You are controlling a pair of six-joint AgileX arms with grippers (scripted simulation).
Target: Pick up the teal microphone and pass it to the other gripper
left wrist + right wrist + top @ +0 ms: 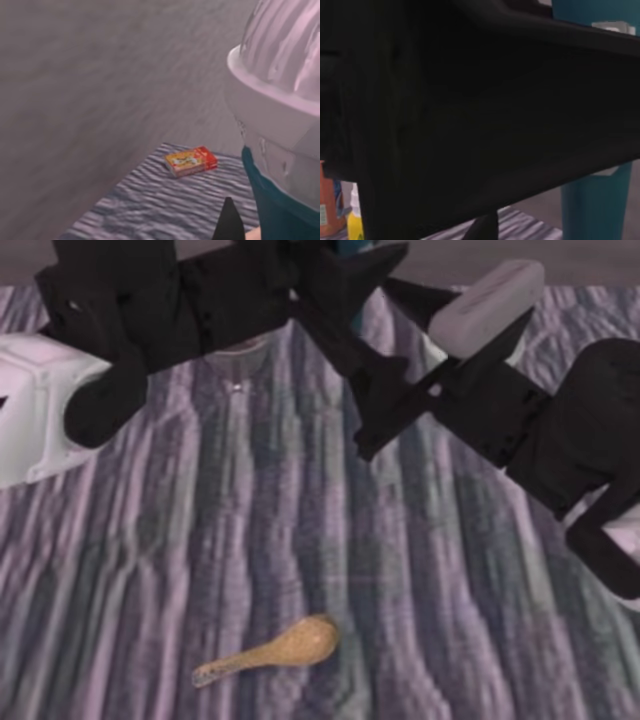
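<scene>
Our two grippers, left (330, 285) and right (385, 405), meet above the table's far edge for the handover; the teal microphone (280, 150) hangs between them, though which one pinches it we cannot tell

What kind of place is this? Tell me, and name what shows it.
Probably a simulated tabletop test scene, not a lived-in room: a table with wavy purple-grey stripes, the black left arm and right arm meeting over it, and loose props: a tan spoon, a red-and-yellow box, a teal microphone.

Tan speckled spoon (275, 648) on striped tablecloth (420, 580) — red-and-yellow box (191, 161), glass cup (238, 365).
</scene>
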